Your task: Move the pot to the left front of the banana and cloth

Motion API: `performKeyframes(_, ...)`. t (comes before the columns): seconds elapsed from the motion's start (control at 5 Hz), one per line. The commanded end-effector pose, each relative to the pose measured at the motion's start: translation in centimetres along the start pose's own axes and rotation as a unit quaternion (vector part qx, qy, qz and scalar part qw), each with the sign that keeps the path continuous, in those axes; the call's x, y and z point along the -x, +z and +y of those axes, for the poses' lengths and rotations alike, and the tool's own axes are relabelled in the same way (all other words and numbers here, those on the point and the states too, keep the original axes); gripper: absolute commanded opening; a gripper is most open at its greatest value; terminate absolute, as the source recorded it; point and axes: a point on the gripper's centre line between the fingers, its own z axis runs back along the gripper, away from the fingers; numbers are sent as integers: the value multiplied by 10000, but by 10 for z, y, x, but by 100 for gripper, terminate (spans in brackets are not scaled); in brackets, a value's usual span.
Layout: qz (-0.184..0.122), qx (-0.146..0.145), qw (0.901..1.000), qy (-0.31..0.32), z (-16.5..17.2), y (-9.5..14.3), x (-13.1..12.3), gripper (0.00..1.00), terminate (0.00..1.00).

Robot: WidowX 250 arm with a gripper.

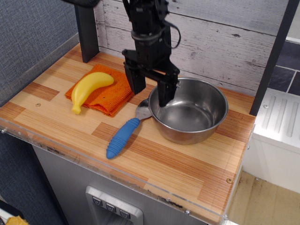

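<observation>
The shiny steel pot stands on the wooden counter at the right of centre. The yellow banana lies on the orange cloth at the back left. My black gripper is open and empty, hanging over the pot's left rim. One finger points down just inside the rim; the other finger is outside it, between pot and cloth.
A spoon with a blue handle lies in front of the cloth, its metal bowl touching the pot's left side. A dark post stands at the back left. The counter's front edge has a clear lip. A wood-plank wall runs behind.
</observation>
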Motion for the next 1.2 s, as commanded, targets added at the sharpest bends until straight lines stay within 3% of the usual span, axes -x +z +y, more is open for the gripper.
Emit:
performKeyframes(0.0,-170,-149,9997,-120,6,-15,-10,0,0)
performKeyframes(0.6,-292,-115,9989,-345,9,10,-9,0,0)
performKeyframes(0.8,-528,21,9981,-315,15,34,-8,0,0)
performKeyframes(1.0,-840,399,9957,-48,35,71,3,0,0)
